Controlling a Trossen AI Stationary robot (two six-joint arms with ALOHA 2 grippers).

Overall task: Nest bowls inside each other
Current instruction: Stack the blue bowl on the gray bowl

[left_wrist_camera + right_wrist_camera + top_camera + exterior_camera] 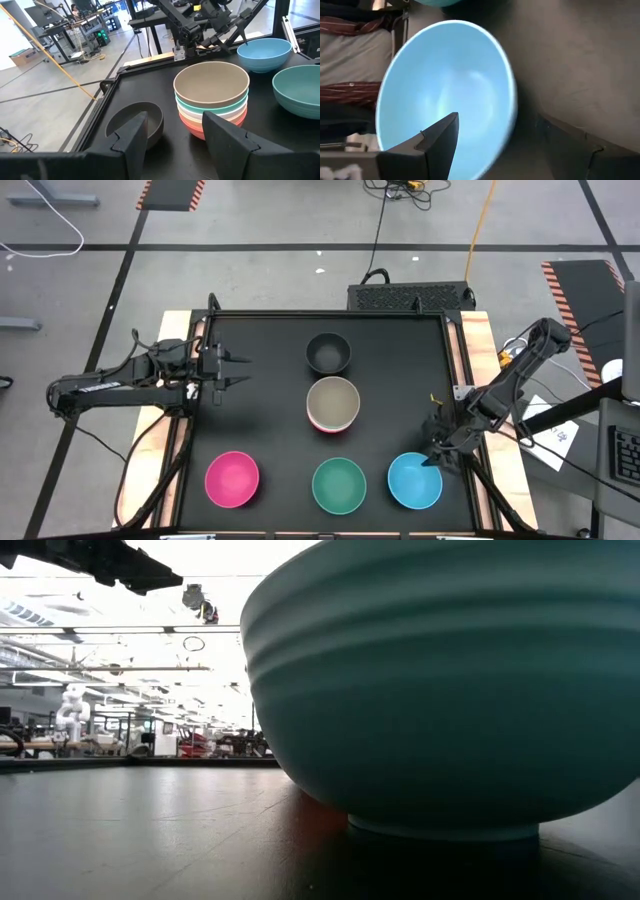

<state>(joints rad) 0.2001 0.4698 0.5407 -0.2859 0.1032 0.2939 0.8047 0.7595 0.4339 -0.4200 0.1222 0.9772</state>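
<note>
One finger of the open right gripper [515, 150] sits inside the blue bowl [415, 480], right of the teal bowl [339, 485]; it should pinch the rim squarely before lifting toward the stack [332, 404], while the left gripper [240, 370] waits open.

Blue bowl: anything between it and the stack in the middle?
Nothing visible. The right gripper is open astride the blue bowl rim. The teal bowl sits beside it, off the diagonal line to the stack; bare table lies between.
</note>
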